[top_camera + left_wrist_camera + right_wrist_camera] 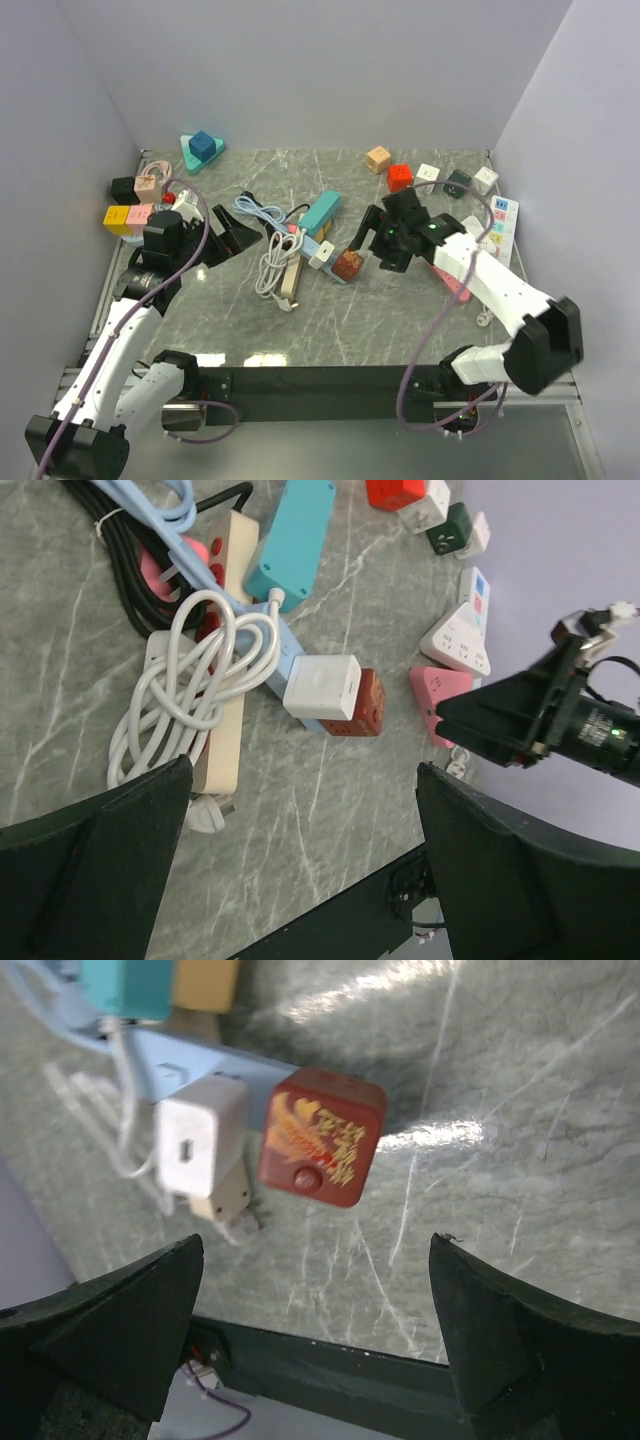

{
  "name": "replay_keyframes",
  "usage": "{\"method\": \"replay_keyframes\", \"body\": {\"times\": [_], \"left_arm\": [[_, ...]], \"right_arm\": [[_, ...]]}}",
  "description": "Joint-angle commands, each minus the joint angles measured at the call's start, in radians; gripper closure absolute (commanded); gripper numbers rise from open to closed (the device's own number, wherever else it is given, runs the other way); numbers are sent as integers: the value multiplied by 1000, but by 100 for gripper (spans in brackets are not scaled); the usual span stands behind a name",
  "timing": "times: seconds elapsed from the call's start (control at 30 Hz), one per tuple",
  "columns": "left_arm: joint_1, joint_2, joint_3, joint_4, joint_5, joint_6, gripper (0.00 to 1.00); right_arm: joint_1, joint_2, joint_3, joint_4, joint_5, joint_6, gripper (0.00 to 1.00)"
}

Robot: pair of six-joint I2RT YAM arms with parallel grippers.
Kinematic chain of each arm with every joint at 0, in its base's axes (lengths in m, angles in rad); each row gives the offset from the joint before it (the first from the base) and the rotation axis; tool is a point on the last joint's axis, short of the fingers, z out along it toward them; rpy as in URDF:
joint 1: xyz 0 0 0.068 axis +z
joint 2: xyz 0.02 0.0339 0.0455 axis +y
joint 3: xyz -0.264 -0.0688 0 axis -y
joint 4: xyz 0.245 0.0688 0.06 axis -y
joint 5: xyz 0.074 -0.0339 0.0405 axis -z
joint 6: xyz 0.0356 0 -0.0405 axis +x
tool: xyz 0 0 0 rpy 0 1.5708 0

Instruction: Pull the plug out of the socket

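Right wrist cam: red cube plug centre frame, on lt-blue strip socket, white adapter just to its left. R gripper fingers apart, no contact. L gripper also wide apart.

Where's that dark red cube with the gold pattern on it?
Near the table's middle in the top view, the dark red cube sits beside a white adapter at the light blue power strip's end, just left of the right gripper.
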Motion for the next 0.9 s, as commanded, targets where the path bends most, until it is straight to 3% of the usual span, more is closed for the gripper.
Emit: {"method": "replay_keyframes", "body": {"times": [0.0, 0.43, 0.5, 0.53, 0.57, 0.6, 0.63, 0.67, 0.87], "left_arm": [[-13, 11, 48, -34, -53, 1, 1], [-36, -14, -5, -57, -91, -53, 1], [-42, 0, -13, -65, -102, -56, 1], [-48, 14, -16, -65, -105, -58, 0], [-51, 21, -17, -59, -105, -65, 1], [-57, 31, -25, -53, -102, -71, 1], [-74, 50, -27, -44, -99, -76, 1], [-85, 61, -27, -29, -102, -93, 1], [-227, 182, 12, 44, -140, -159, 1]], "right_arm": [[26, 71, 56, -8, 99, 138, 0], [73, 394, 88, 164, 3, 262, 3], [81, 419, 80, 170, -16, 265, 15], [86, 422, 71, 194, -27, 264, 24], [86, 416, 36, 212, -36, 262, 40], [92, 406, 21, 225, -36, 265, 73], [92, 378, 5, 242, -37, 262, 96], [90, 360, -18, 248, -40, 253, 100], [70, 98, -188, 406, -154, 256, 100]]}}
